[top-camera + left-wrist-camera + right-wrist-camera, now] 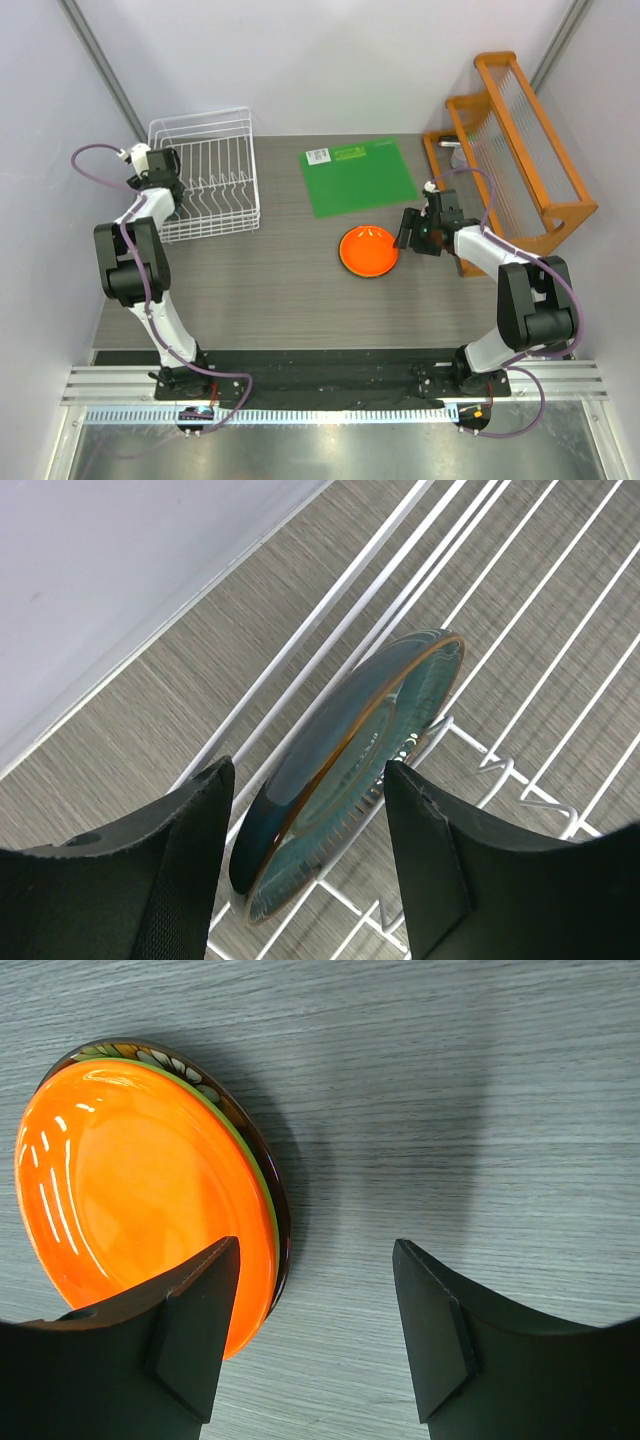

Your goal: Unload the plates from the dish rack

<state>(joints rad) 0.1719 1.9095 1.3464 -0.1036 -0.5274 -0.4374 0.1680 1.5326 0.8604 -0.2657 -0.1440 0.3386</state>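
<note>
Two sets of fingers, both parted. My left gripper (pixel 308 768) straddles the dark blue plate (pixel 350 740), which stands on edge in the white wire rack (pixel 200 122) with little room either side. That arm reaches to the far-left corner by the wall (pixel 100 580). My right gripper (pixel 315 1245) hangs over bare table (pixel 450 1080) just beside the orange plate (pixel 130 1170), which tops a stack. The white label (pixel 318 156) on the green mat (pixel 365 185) is too small to read.

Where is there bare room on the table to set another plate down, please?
Bare tabletop lies between the dish rack and the orange-topped plate stack, and all along its near edge. The right is crowded: right gripper, green mat and wooden rack.
</note>
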